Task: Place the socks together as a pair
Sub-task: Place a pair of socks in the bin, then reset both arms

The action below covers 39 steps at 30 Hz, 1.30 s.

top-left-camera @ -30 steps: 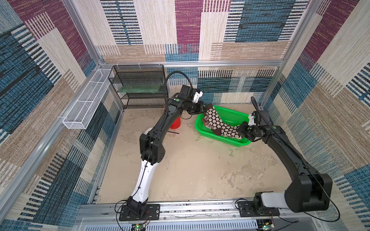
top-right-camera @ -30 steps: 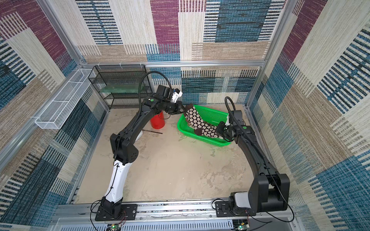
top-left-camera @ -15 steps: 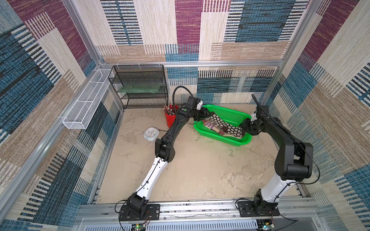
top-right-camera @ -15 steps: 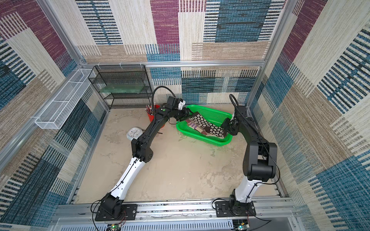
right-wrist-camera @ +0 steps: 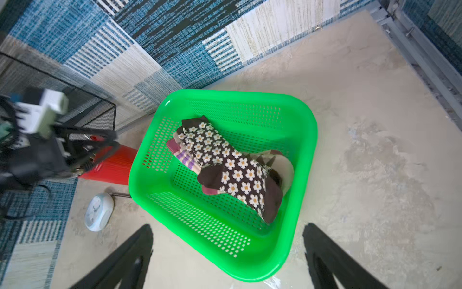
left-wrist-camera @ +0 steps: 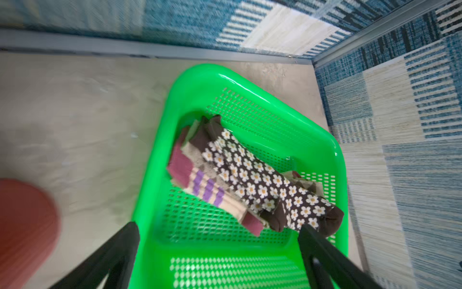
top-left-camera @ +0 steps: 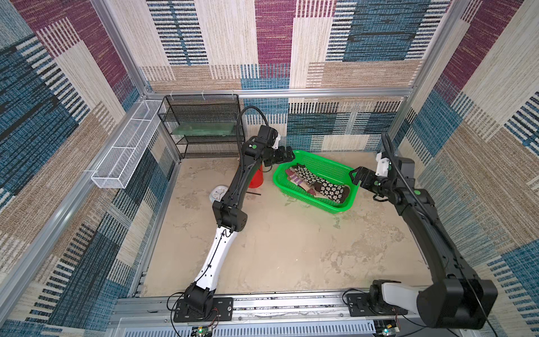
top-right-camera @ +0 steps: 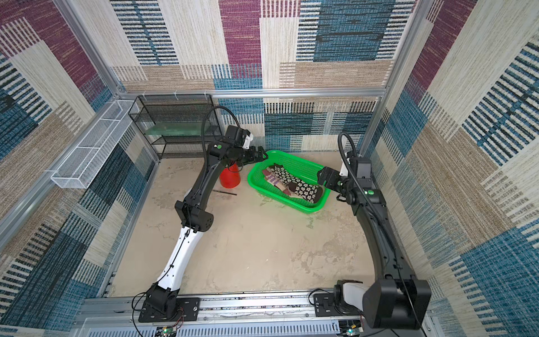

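Left wrist view shows my left pincer [left-wrist-camera: 217,226] wide and empty over the green basket [left-wrist-camera: 147,195], and the top views show the right pincer [right-wrist-camera: 228,226] about equally wide, so I should lift both clear without snagging the flowered socks [left-wrist-camera: 250,175] lying together inside.

Pretty clearly a robotics lab test cell, not anyone's home. The whole thing is boxed in by an aluminium frame [top-left-camera: 280,92] with patchwork woven wall panels [top-left-camera: 274,35] on three sides. A left arm [top-left-camera: 234,186] and right arm [top-left-camera: 421,221] are bolted to a metal rail [top-left-camera: 285,305] along the front of a beige stone-look tabletop [top-left-camera: 291,248]. A small circuit board [top-left-camera: 201,331] with a lit LED sits just below that rail. The black mesh shelf [top-left-camera: 204,125], white wire basket [top-left-camera: 128,151] and green basket [right-wrist-camera: 225,95] of socks [right-wrist-camera: 225,160] look like props.
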Available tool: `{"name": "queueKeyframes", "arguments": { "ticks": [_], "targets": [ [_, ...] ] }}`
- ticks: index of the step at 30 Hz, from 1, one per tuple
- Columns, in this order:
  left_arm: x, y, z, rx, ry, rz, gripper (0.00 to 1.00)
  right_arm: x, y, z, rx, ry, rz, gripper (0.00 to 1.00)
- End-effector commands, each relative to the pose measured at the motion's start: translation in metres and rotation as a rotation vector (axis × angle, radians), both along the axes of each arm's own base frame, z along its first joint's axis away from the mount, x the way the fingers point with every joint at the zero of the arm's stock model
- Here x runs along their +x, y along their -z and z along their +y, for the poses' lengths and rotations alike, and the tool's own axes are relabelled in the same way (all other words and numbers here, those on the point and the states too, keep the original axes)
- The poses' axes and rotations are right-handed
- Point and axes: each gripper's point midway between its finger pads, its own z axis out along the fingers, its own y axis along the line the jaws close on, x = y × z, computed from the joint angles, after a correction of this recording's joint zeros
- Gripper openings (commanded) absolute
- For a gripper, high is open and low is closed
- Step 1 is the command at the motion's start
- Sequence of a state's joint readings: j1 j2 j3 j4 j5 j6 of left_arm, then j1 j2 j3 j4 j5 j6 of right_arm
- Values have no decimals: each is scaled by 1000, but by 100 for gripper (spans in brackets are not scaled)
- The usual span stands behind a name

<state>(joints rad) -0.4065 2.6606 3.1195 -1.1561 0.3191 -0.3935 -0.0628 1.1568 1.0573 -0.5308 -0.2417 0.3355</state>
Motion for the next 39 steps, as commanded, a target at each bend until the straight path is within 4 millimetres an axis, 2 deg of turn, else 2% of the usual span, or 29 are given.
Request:
{"name": "queueKeyframes", "arguments": {
  "ticks": [1,5,8,10,13,15,17,18,19,20,21,23,25,28,30,32,34,36,39],
  "targets": [
    [-77,-167,67,28,-23,-256,99,-13,7,-4,-39,1,-80,96],
    [-100,-169,122,150,-122,-209,99,-26,21,-1,-14,-1,-110,96],
    [-115,-142,172,254,-197,-70,99,-29,41,0,-7,3,-51,96],
    [-126,-134,197,294,-240,-5,99,-30,53,-1,-8,14,-6,96],
    [-136,-141,222,337,-315,-1,99,-31,68,-1,-13,19,26,96],
    [-148,-138,235,388,-343,46,99,-30,70,0,-4,22,25,96],
    [-176,-108,256,517,-361,197,99,-29,71,2,-2,20,27,96],
    [-185,-102,264,507,-388,172,99,-28,73,2,-3,20,29,96],
    [-197,-87,271,386,-446,125,99,-27,76,4,-3,11,28,96],
    [-211,-82,282,243,-545,11,99,-26,78,5,-5,6,26,96],
    [-223,-84,291,188,-617,-98,99,-25,80,5,-9,5,27,96],
    [-235,-65,295,202,-613,-223,99,-21,81,7,-20,-1,12,96],
    [-234,-8,299,307,-556,-183,99,-14,79,1,-80,31,-35,96],
    [-226,40,313,408,-563,-287,99,-5,78,-17,-193,115,-154,96],
    [-221,53,317,404,-599,-467,99,-5,77,-28,-234,176,-243,96],
    [-219,71,324,378,-663,-573,99,-6,75,-38,-242,242,-347,96],
    [-215,93,325,394,-658,-596,99,-3,70,-42,-294,251,-437,96],
    [-204,106,324,404,-639,-563,99,2,68,-41,-366,265,-440,96],
    [-178,104,315,411,-562,-611,99,5,68,-28,-432,225,-508,96]
  ]
}}
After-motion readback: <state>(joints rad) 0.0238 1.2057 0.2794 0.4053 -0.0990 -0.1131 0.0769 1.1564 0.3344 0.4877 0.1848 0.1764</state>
